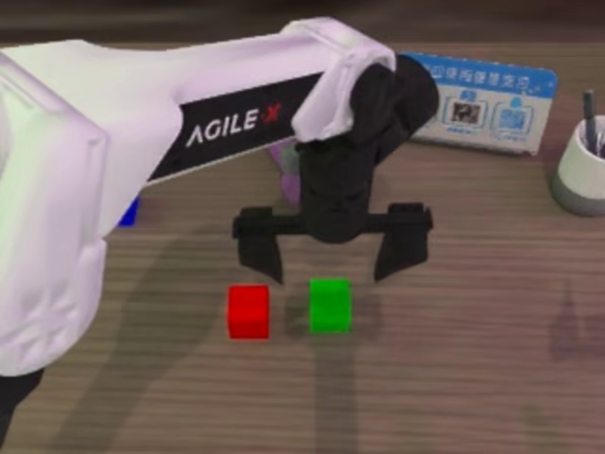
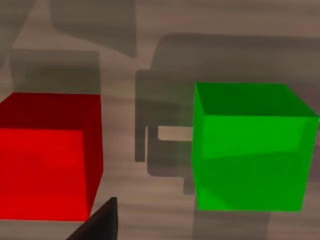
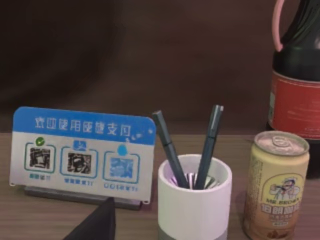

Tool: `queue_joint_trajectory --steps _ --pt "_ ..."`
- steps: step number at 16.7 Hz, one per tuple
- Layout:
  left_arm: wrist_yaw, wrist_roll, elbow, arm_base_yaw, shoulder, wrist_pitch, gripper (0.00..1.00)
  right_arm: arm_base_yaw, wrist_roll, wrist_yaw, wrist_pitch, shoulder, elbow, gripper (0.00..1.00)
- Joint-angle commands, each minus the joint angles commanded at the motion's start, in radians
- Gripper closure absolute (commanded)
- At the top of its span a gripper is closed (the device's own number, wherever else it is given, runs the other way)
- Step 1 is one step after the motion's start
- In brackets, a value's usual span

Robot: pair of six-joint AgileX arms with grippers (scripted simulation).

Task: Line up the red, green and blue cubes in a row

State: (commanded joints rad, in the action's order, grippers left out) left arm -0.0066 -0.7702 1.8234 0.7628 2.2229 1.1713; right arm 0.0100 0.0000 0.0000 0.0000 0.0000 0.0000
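The left arm's gripper (image 1: 331,257) is seen spread wide and empty just behind the green cube (image 1: 330,305), set beside the red cube (image 1: 248,311), while the blue cube (image 1: 129,212) is left half-hidden under that arm.

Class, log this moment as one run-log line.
left hand: open, above green cube | red cube: beside it | blue cube: apart

Top view high above the table (image 1: 492,331) looking down, left wrist view very close to red cube (image 1: 248,312) and green cube (image 1: 330,305), both shared, right wrist view low, facing the QR sign (image 3: 80,155) and pen cup (image 3: 194,200)
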Motion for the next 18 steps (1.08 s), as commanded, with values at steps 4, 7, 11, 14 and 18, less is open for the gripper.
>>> queue_joint_trajectory --steps 4,7,11,14,18 --pt "-0.001 0.001 0.043 -0.005 -0.021 0.058 0.00 0.000 0.000 0.000 0.000 0.000 0.000 0.00" --pt "0.000 0.003 0.042 -0.002 -0.017 0.055 0.00 0.000 0.000 0.000 0.000 0.000 0.000 0.00" --pt "0.002 0.112 0.075 -0.108 0.009 0.063 0.00 0.000 0.000 0.000 0.000 0.000 0.000 0.00" --pt "0.005 0.287 0.116 -0.264 0.045 0.075 0.00 0.000 0.000 0.000 0.000 0.000 0.000 0.00" --pt "0.009 0.549 0.170 -0.498 0.091 0.088 0.00 0.000 0.000 0.000 0.000 0.000 0.000 0.00"
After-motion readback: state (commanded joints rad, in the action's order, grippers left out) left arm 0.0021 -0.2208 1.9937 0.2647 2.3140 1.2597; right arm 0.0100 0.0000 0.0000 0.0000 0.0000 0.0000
